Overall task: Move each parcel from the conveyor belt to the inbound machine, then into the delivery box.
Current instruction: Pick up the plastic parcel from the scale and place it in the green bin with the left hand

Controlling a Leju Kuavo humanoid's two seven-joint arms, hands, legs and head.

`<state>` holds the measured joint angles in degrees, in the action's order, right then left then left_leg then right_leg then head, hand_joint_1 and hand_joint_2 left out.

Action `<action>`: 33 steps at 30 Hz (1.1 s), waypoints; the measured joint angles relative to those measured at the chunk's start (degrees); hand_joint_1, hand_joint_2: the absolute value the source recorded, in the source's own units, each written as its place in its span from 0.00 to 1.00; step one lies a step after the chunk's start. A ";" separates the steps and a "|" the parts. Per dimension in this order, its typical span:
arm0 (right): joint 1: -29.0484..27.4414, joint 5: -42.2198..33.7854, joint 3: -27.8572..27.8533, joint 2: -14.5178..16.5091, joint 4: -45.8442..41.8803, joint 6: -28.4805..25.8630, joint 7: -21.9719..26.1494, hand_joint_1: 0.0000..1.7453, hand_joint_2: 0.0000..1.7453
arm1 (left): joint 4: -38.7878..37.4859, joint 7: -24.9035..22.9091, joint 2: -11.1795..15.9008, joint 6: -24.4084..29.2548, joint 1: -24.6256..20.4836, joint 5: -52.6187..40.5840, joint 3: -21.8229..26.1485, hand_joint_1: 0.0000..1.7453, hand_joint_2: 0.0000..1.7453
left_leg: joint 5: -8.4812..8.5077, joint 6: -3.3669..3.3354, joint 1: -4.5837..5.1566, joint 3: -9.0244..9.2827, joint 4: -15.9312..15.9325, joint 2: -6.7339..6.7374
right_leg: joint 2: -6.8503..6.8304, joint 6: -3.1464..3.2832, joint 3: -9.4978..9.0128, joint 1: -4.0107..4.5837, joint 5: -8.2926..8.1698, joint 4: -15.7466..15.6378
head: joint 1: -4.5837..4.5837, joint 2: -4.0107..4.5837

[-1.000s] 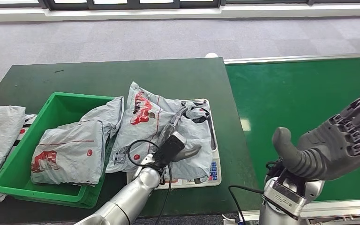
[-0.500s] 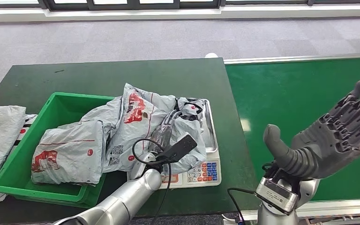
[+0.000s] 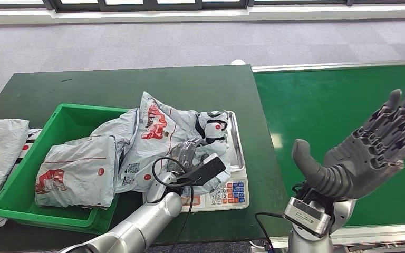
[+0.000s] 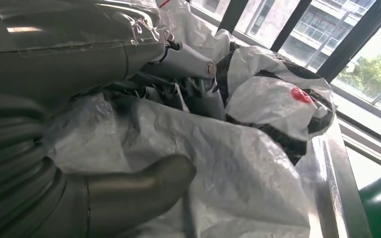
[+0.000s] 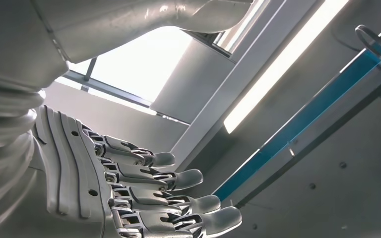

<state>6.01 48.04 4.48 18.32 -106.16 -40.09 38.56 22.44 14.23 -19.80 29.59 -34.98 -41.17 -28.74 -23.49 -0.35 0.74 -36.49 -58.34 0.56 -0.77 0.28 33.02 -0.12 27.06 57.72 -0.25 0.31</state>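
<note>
Since a moment ago the parcel (image 3: 163, 132) has bunched tighter under the left hand (image 3: 187, 158), whose fingers grip its plastic, while the right hand (image 3: 366, 155) hangs spread and empty over the conveyor belt (image 3: 327, 105).

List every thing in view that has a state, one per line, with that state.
left hand: gripping the parcel on the scale
right hand: raised over the belt, fingers spread, holding nothing
parcel on the scale: crumpled, one end on the scale tray, the other draped over the bin's edge
scale: loaded, keypad uncovered
green bin: open-topped, holding one parcel
parcel in the bin: lying flat
conveyor belt: bare
</note>
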 joint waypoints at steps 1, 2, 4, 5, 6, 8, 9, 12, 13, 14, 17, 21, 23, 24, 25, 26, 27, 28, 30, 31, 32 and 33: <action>0.00 0.00 0.00 0.00 0.05 0.00 -0.01 0.00 1.00 | 0.01 0.00 0.00 0.00 0.00 -0.09 0.00 1.00 1.00 | 0.00 0.00 0.00 0.00 0.00 0.00 | 0.00 0.00 0.00 0.00 0.00 0.00 | 0.00 0.00; 0.00 0.00 0.00 0.00 0.09 0.00 -0.01 0.00 1.00 | 0.01 0.00 0.00 -0.01 0.00 -0.20 0.00 1.00 1.00 | 0.00 0.00 0.00 0.00 0.00 0.00 | 0.00 0.00 0.00 0.00 0.00 0.00 | 0.00 0.00; 0.00 0.01 0.00 0.00 0.11 0.00 -0.06 0.00 1.00 | 0.02 0.00 0.00 -0.08 0.00 -0.71 0.00 1.00 1.00 | 0.00 0.00 0.00 0.00 0.00 0.00 | 0.00 0.00 0.00 0.00 0.00 0.00 | 0.00 0.00; 0.00 0.04 0.00 0.00 0.11 0.00 -0.15 0.00 1.00 | 0.03 0.00 0.00 -0.12 0.00 -1.16 0.00 1.00 1.00 | 0.00 0.00 0.00 0.00 0.00 0.00 | 0.00 0.00 0.00 0.00 0.00 0.00 | 0.01 0.00; 0.00 0.08 0.00 0.00 0.11 0.00 -0.24 0.00 1.00 | 0.03 0.00 0.00 -0.16 0.01 -1.67 0.00 1.00 1.00 | 0.00 0.00 0.00 0.00 0.00 0.00 | 0.00 0.00 0.00 0.00 0.00 0.00 | 0.01 0.00; 0.00 0.19 0.00 0.00 0.11 -0.01 -0.53 0.00 1.00 | 0.03 0.00 0.00 -0.17 0.05 -2.62 0.01 1.00 1.00 | 0.00 0.00 0.00 0.00 0.00 0.00 | 0.00 0.00 0.00 0.00 0.00 0.00 | 0.00 0.00; 0.00 0.30 0.00 0.00 0.11 -0.01 -0.71 0.00 1.00 | 0.03 -0.01 0.00 -0.16 0.08 -3.05 0.02 1.00 1.00 | 0.00 0.00 0.00 0.00 0.00 0.00 | 0.00 0.00 0.00 0.00 0.00 0.00 | -0.01 0.00; 0.00 0.88 0.00 0.00 0.11 0.00 -1.38 0.00 1.00 | 0.11 -0.26 0.00 1.09 0.30 -4.76 0.16 1.00 1.00 | 0.00 0.00 0.00 0.00 0.00 0.00 | 0.00 0.00 0.00 0.00 0.00 0.00 | -0.01 0.00; 0.00 1.05 0.00 0.00 0.11 0.00 -1.56 0.00 1.00 | 0.25 -0.29 0.00 2.34 0.49 -5.45 0.28 1.00 1.00 | 0.00 0.00 0.00 0.00 0.00 0.01 | 0.00 0.00 0.00 0.00 0.00 0.00 | -0.01 0.00; -0.01 1.21 0.00 0.00 0.12 -0.01 -1.70 0.00 1.00 | 0.59 -0.01 0.00 4.05 0.82 -6.17 0.50 1.00 1.00 | 0.00 0.00 0.00 0.00 0.00 0.01 | 0.00 0.00 0.01 0.00 0.00 0.00 | -0.01 0.00; -0.02 1.59 -0.01 0.00 0.12 -0.01 -2.09 0.00 1.00 | 4.69 3.20 0.04 9.07 3.08 -8.79 2.67 1.00 1.00 | 0.00 0.00 0.00 -0.01 0.00 0.01 | 0.01 0.00 0.02 0.00 0.00 0.00 | 0.00 0.00; -0.04 2.10 -0.03 -0.01 0.11 -0.02 -2.82 0.00 1.00 | 17.92 14.28 0.01 10.53 8.64 -12.48 9.60 1.00 1.00 | -0.02 0.02 0.00 -0.05 0.00 0.07 | 0.08 0.01 0.09 0.01 0.00 0.00 | -0.01 0.00; -0.03 2.21 -0.05 -0.02 0.11 -0.02 -3.25 0.00 1.00 | 25.56 19.84 0.13 10.64 10.73 -11.69 13.20 1.00 1.00 | -0.02 0.02 -0.02 -0.08 0.00 0.12 | 0.13 0.03 0.13 0.02 0.01 0.00 | -0.02 0.00; -0.04 2.18 -0.08 -0.02 0.11 -0.02 -3.33 0.00 1.00 | 29.79 21.92 0.31 10.65 11.85 -10.72 14.69 1.00 1.00 | -0.02 0.03 -0.03 -0.08 0.01 0.15 | 0.15 0.05 0.15 0.03 0.00 0.00 | -0.02 0.00; -0.04 2.15 -0.13 -0.03 0.11 -0.02 -3.35 0.00 1.00 | 34.37 23.48 0.54 10.66 13.04 -9.49 15.94 1.00 1.00 | -0.02 0.03 -0.04 -0.09 0.01 0.16 | 0.17 0.06 0.17 0.03 0.00 0.00 | -0.02 0.00; -0.04 2.10 -0.21 -0.03 0.11 -0.02 -3.38 0.00 1.00 | 38.98 24.58 0.82 10.67 14.17 -8.13 16.91 1.00 1.00 | -0.02 0.03 -0.06 -0.09 0.01 0.17 | 0.18 0.08 0.18 0.04 0.00 0.00 | -0.03 0.00; -0.05 2.04 -0.30 -0.04 0.10 -0.02 -3.41 0.00 1.00 | 43.32 25.21 1.05 10.67 15.08 -6.94 17.54 1.00 1.00 | -0.02 0.04 -0.07 -0.10 0.01 0.17 | 0.17 0.08 0.18 0.05 0.01 0.00 | -0.02 0.00; -0.06 2.00 -0.38 -0.04 0.10 -0.02 -3.44 0.00 1.00 | 47.28 25.52 1.25 10.67 15.82 -6.01 17.85 1.00 1.00 | -0.02 0.04 -0.08 -0.11 0.01 0.14 | 0.13 0.10 0.16 0.07 0.02 0.00 | -0.02 0.00; -0.06 1.95 -0.45 -0.04 0.09 -0.02 -3.46 0.00 1.00 | 54.11 25.80 1.61 10.67 17.00 -5.11 18.13 1.00 1.00 | -0.02 0.04 -0.09 -0.12 0.01 0.08 | 0.06 0.12 0.13 0.09 0.05 0.00 | -0.02 0.00; -0.06 1.94 -0.46 -0.04 0.09 -0.02 -3.46 0.00 1.00 | 56.70 25.87 1.74 10.67 17.42 -4.93 18.28 1.00 1.00 | -0.02 0.04 -0.09 -0.12 0.02 0.07 | 0.04 0.13 0.12 0.10 0.06 0.00 | -0.02 0.00; -0.06 1.95 -0.46 -0.04 0.09 -0.02 -3.47 0.00 1.00 | 58.85 25.90 1.85 10.67 17.74 -4.85 18.45 1.00 1.00 | -0.02 0.04 -0.09 -0.12 0.02 0.06 | 0.04 0.13 0.11 0.09 0.06 0.00 | -0.02 0.00; -0.06 2.02 -0.47 -0.04 0.09 -0.02 -3.57 0.00 1.00 | 60.66 25.90 1.92 10.66 18.05 -4.83 18.58 1.00 1.00 | -0.02 0.04 -0.08 -0.13 0.02 0.06 | 0.04 0.13 0.11 0.09 0.06 0.00 | -0.01 0.00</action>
<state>5.95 50.06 4.01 18.27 -106.07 -40.11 34.99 83.10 40.13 -17.88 40.25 -16.93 -46.00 -10.16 -23.51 -0.32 0.66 -36.62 -58.32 0.62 -0.73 0.40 33.12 -0.02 27.12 57.72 -0.26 0.31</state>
